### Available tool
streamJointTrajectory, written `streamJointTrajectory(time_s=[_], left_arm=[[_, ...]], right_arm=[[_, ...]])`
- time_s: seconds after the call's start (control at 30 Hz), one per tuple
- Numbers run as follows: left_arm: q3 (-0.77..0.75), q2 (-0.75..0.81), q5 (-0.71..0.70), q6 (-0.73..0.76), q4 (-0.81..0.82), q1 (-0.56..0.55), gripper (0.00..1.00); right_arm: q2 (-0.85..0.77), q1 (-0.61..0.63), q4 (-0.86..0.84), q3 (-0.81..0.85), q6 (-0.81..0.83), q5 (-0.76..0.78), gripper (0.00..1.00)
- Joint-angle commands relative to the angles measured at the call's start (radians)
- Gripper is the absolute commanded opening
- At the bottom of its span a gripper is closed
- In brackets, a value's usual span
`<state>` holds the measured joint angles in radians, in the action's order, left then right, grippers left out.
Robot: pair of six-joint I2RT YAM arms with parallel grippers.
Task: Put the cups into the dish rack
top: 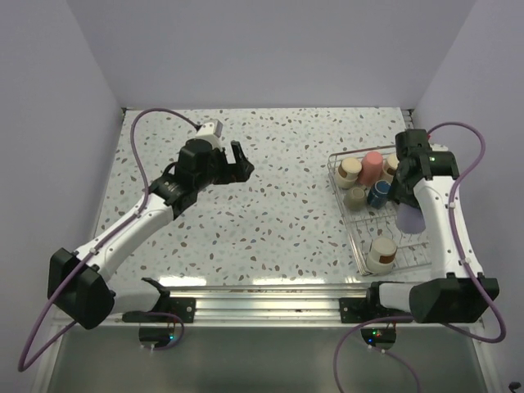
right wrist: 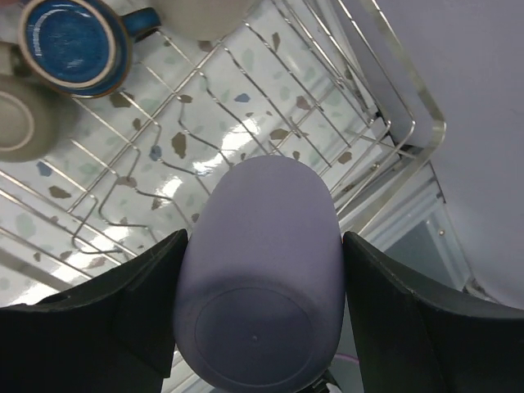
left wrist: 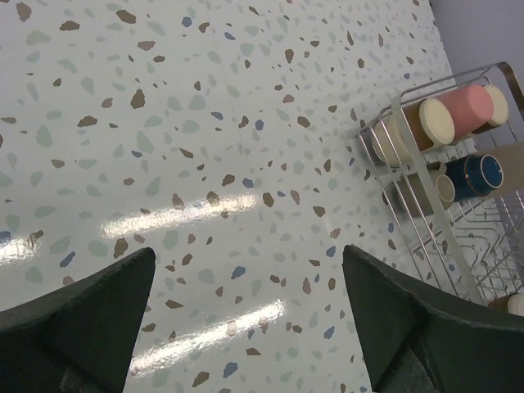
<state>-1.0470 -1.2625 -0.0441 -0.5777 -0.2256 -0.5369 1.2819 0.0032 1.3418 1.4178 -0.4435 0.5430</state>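
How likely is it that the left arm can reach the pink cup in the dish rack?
Probably yes: the left end effector is open, and only bare table, the low wall of the dish rack and a cream cup separate it from the pink cup.

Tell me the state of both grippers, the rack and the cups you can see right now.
Left gripper: open, empty.
Right gripper: shut on the lavender cup.
Lavender cup: held over the dish rack, not yet set down.
Dish rack: partly loaded.
Pink cup: in the rack.
Dark blue mug: in the rack.
Tan cup: in the rack's near end.
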Motion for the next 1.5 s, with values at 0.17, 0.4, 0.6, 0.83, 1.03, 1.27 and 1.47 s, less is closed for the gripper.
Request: streamJointTrajectory(time_s=[0.17, 0.4, 0.6, 0.83, 1.03, 1.27, 1.47], left_arm=[[0.013, -0.031, 0.102, 0.047, 0.052, 0.011, 0.98], [0.001, -0.043, 0.148, 0.065, 0.057, 0.014, 0.98], [-0.015, -0.043, 0.17, 0.078, 0.042, 0.017, 0.98], [-0.025, -0.04, 0.187, 0.093, 0.017, 0.018, 0.98], [-0.033, -0.038, 0.181, 0.099, 0.003, 0.018, 0.98], [-0.021, -0.028, 0.184, 0.092, 0.002, 0.018, 0.97], [-0.024, -0.026, 0.184, 0.093, 0.005, 0.02, 0.97]], right_arm=[[-0.036, -0.124, 0.011, -0.106, -0.018, 0.06, 0.0], [0.005, -0.18, -0.059, -0.163, -0.017, 0.048, 0.0], [0.059, -0.232, -0.082, -0.175, -0.041, 0.066, 0.0], [0.117, -0.31, -0.127, -0.187, -0.067, 0.048, 0.0], [0.145, -0.368, -0.19, -0.246, -0.055, 0.061, 0.0], [0.149, -0.37, -0.227, -0.276, -0.024, 0.147, 0.0], [0.163, -0.37, -0.268, -0.315, -0.031, 0.13, 0.0]])
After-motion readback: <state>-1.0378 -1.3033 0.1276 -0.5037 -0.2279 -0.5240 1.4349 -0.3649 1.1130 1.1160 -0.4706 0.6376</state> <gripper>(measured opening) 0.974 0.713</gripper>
